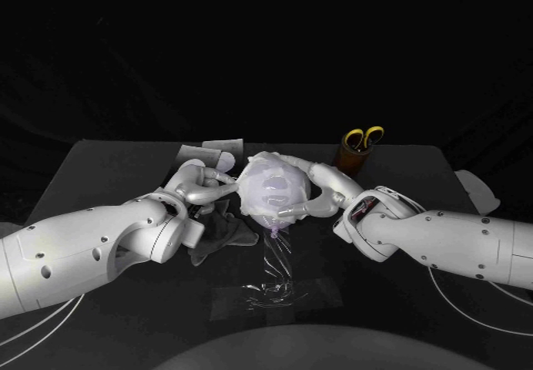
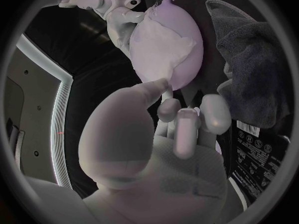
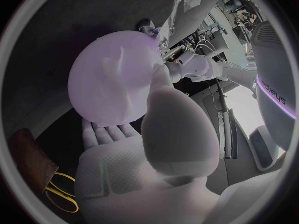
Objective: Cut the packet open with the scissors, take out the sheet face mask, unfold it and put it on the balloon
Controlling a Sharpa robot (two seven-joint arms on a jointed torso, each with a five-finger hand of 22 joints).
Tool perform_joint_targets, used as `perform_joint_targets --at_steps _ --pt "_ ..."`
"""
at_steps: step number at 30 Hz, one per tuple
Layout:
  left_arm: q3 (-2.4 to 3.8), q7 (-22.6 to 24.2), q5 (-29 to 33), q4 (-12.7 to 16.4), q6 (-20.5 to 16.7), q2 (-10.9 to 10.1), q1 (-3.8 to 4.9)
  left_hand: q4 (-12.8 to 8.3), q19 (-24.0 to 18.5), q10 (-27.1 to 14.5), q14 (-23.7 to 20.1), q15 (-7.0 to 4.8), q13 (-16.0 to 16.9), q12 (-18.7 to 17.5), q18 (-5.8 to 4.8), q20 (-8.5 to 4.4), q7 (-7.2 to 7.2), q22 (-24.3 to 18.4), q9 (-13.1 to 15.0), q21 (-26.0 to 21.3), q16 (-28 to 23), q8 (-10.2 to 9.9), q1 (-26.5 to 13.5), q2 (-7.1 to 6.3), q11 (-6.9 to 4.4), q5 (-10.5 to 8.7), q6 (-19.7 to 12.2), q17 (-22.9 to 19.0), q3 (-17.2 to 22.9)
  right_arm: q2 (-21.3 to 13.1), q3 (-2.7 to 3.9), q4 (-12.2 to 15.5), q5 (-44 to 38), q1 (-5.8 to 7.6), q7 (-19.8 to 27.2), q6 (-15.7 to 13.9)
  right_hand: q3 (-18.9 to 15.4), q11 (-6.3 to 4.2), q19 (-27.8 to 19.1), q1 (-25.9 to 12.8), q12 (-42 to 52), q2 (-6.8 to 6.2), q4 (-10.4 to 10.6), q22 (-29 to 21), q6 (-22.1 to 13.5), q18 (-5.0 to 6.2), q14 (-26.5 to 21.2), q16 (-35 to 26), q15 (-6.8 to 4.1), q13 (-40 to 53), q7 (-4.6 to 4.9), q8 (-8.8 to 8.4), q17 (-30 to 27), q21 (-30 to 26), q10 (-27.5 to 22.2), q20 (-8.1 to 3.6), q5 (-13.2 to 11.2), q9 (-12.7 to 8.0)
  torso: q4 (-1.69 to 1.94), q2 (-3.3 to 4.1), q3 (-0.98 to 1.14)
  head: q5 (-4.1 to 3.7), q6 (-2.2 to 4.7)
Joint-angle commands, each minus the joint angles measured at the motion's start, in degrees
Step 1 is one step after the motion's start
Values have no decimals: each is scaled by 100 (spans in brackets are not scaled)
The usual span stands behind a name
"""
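The pale lilac balloon (image 1: 270,196) is at the middle of the black table (image 1: 111,177), between the 2 hands. The white sheet face mask (image 2: 159,45) lies wrinkled over one side of it. The right hand (image 3: 149,149) holds the balloon: its thumb presses on one side and its fingers lie against the other side. The left hand (image 2: 168,149) pinches the mask's edge between the tips of its thumb and index finger. Its other fingers are curled in just beside. A dark cloth (image 1: 222,235) lies near the left hand. Behind the right hand, scissors (image 1: 363,137) with yellow handles stand in a brown holder (image 1: 353,160). Crumpled clear film (image 1: 272,289) lies on the near part of the table.
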Motion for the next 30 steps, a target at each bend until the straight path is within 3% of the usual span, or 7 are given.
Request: perform_joint_targets --at_steps 1,8,17,21,25,26,30 --pt "4 -20 43 -41 -10 12 3 11 -42 -98 373 61 -49 -55 -11 26 62 -14 -95 -49 -25 -90 -21 21 24 10 -125 552 -49 4 -31 -6 -53 -37 -85 253 40 29 37 9 17 43 -2 -7 30 -81 -39 -7 5 8 891 40 -9 15 27 16 -39 5 0 3 -2 -6 2" --pt "5 -34 41 -107 10 23 4 23 -77 -360 363 238 -295 -177 -6 164 315 -55 -361 -80 -28 -483 -23 -36 233 11 -622 533 -31 5 -31 -6 -53 -37 -84 252 40 29 37 9 17 43 -2 -7 30 -81 -39 -7 5 8 891 40 -9 15 27 16 -39 5 1 1 -2 -5 1" --pt "5 -39 28 -150 21 25 5 -81 -103 -517 352 339 -435 -230 6 273 425 -77 -527 -91 -28 -673 101 -72 337 16 -780 515 57 5 -31 -7 -54 -37 -83 253 40 29 37 9 17 43 -2 -7 30 -81 -39 -7 5 8 891 40 -9 15 27 16 -39 5 1 0 -2 -7 5" --pt "6 212 41 -124 -23 22 4 -56 -128 -515 346 321 -401 -172 20 291 352 -101 -498 -104 -30 -488 47 -59 294 13 -426 501 20 3 -31 -6 -54 -37 -82 255 40 29 37 9 17 43 -2 -7 30 -81 -39 -7 5 8 891 40 -9 15 27 16 -39 5 -1 4 -2 -6 16" --pt "14 699 46 -69 -125 8 2 200 -304 -569 282 264 -464 -160 70 263 250 -309 -374 -264 -86 -206 -324 -164 223 11 -326 324 -389 0 -31 -4 -53 -37 -82 260 40 29 37 9 17 43 -2 -7 30 -81 -39 -7 5 8 891 40 -9 15 27 16 -39 5 -3 7 -4 -4 16" --pt "19 902 34 -48 -158 -3 2 231 -318 -540 278 199 -396 -90 75 222 169 -334 -173 -289 -87 127 -320 -138 147 3 -313 323 -606 -2 -31 -2 -53 -37 -82 261 40 29 37 9 17 43 -2 -7 30 -81 -39 -7 5 8 891 40 -9 15 27 16 -39 5 -3 8 -4 -7 15" --pt "29 1465 -109 30 -152 -55 0 292 -503 -704 220 137 -513 -120 124 147 67 -559 318 -470 -131 832 -211 -45 88 -5 -572 195 -897 -8 -31 0 -53 -37 -83 264 40 29 37 9 17 43 -2 -7 30 -81 -39 -7 5 8 891 40 -9 15 27 16 -39 5 0 6 -2 -17 11"
